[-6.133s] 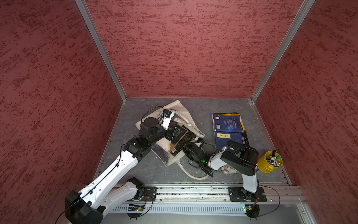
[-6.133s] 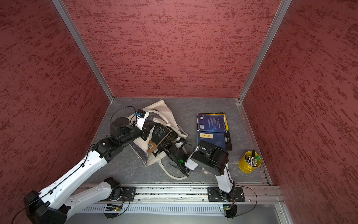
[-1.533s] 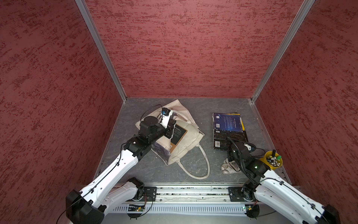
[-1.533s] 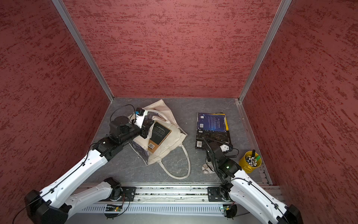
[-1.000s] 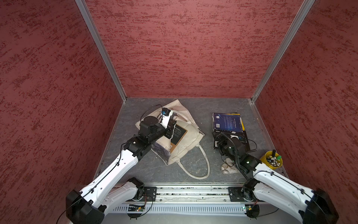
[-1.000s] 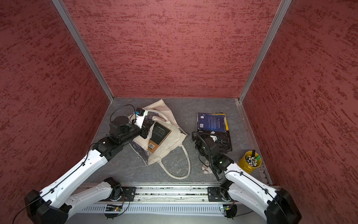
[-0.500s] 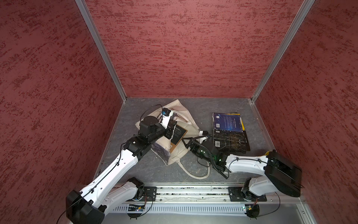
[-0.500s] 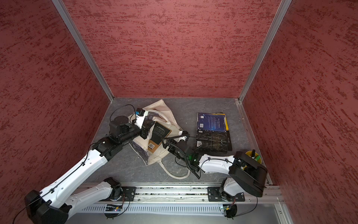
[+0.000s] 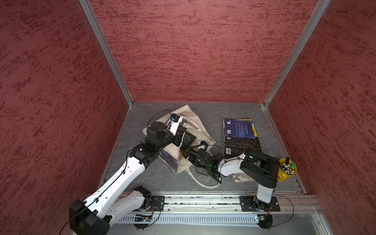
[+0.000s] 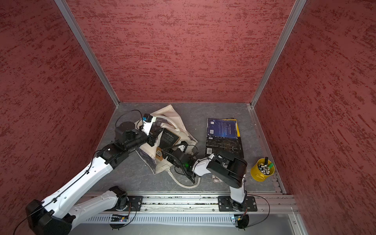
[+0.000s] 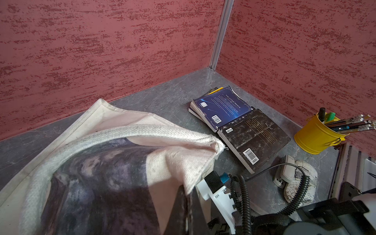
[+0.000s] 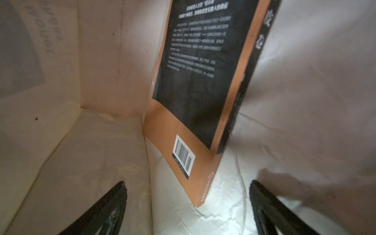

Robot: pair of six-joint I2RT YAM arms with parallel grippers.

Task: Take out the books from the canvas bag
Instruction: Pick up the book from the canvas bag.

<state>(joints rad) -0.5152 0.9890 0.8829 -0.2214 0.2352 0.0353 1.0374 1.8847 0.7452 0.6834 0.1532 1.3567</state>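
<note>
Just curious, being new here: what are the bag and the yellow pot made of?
The bag looks like woven cream cloth, probably canvas: matte, with a coarse weave showing, and it folds softly. The pot is likely painted metal: smooth, glossy yellow, with a thin rim.

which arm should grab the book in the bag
Right. The right gripper is open inside the bag, a corner of the book between its jaws. The left gripper is shut on the bag's rim, holding it open.
</note>
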